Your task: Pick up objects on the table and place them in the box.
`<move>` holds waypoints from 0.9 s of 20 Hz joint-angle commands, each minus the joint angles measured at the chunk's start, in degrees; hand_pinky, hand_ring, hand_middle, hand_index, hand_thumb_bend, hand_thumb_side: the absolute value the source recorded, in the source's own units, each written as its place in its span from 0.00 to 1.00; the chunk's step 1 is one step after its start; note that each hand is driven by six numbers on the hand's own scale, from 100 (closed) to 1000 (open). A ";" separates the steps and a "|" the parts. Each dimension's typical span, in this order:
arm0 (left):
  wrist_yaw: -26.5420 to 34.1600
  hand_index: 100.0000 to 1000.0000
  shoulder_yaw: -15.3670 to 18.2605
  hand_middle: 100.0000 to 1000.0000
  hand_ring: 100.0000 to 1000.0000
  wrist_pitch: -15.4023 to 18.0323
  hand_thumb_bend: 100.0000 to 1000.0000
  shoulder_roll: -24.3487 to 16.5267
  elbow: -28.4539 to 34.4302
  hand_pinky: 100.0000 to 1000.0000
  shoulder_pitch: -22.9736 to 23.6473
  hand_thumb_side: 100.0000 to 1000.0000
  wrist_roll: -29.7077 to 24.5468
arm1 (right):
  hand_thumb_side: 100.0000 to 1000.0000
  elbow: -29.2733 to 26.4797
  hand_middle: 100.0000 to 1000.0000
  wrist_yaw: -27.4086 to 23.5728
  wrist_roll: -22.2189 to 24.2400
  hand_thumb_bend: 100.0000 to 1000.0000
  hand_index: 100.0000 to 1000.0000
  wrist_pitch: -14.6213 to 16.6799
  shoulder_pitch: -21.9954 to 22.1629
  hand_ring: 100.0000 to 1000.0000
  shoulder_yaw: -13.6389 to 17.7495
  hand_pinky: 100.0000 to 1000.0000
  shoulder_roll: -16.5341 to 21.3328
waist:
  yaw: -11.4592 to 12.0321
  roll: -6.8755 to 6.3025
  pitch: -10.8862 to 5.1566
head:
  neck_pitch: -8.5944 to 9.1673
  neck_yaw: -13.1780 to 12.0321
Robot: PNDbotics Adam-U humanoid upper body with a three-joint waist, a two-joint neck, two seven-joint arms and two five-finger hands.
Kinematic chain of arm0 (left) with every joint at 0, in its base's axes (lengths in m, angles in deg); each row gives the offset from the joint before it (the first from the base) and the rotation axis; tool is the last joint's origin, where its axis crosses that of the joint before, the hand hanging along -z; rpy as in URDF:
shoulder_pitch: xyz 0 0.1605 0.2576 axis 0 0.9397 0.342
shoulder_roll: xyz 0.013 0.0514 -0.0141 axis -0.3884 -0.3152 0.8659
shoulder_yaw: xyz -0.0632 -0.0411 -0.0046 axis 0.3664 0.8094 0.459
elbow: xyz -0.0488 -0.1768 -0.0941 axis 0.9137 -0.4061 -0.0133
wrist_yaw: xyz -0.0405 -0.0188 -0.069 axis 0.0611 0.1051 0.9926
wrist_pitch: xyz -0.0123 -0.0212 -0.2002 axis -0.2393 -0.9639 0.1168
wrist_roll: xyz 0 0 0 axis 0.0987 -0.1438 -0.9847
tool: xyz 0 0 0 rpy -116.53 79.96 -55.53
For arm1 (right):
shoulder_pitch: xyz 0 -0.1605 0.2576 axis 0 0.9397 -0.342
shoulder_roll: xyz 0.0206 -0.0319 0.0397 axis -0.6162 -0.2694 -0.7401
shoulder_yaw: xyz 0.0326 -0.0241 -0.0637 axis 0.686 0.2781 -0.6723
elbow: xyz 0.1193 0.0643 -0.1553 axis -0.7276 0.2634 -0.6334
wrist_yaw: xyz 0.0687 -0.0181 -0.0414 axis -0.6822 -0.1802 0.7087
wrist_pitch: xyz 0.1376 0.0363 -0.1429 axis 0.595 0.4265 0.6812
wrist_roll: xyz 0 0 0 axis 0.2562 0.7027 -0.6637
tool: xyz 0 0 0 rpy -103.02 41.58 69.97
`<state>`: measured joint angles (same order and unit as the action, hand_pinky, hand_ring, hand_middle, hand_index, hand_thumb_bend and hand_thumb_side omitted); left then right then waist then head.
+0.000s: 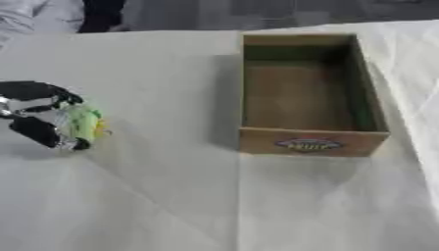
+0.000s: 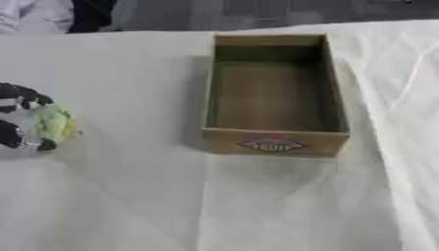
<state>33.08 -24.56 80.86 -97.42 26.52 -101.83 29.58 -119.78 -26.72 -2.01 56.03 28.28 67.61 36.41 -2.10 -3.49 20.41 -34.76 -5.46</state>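
Work surface: a table covered with a white cloth, creased diagonally across the near half.

A brown cardboard box stands right of centre, open at the top, long axis running from 6 to 12 o'clock. Its near wall carries an oval printed label. The interior shows only bare brown floor. Its shadow falls on the cloth along its left side and in front of it.

Between the box and the item at the left edge lies only bare cloth; nothing stands in the way. At the far edge, toward 11 o'clock, part of a person in light and dark clothing shows, touching nothing on the table.

The left hand enters from the left edge at 9 o'clock, black with silver joints, palm facing toward 3 o'clock. Upper fingers arch over and the lower part curls beneath a small green and yellow object, closing on it from above and below. Whether the object rests on the cloth or is lifted cannot be told. It sits well apart from the box, at 9 o'clock from it.

The right hand shows in neither view.
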 commanded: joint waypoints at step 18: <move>-13.39 1.00 -2.02 0.80 0.80 1.49 0.35 0.79 -4.01 0.64 -2.58 0.75 4.17 | 1.00 -0.81 0.63 -0.57 -0.42 0.00 0.71 0.01 -0.60 0.81 0.17 0.77 1.47 | -0.20 0.21 -0.60 | 0.97 -0.65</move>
<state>20.23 -26.84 82.43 -95.35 22.40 -103.55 32.94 -119.78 -26.97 -2.33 56.08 28.27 67.60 36.41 -2.33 -3.42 20.82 -34.57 -5.95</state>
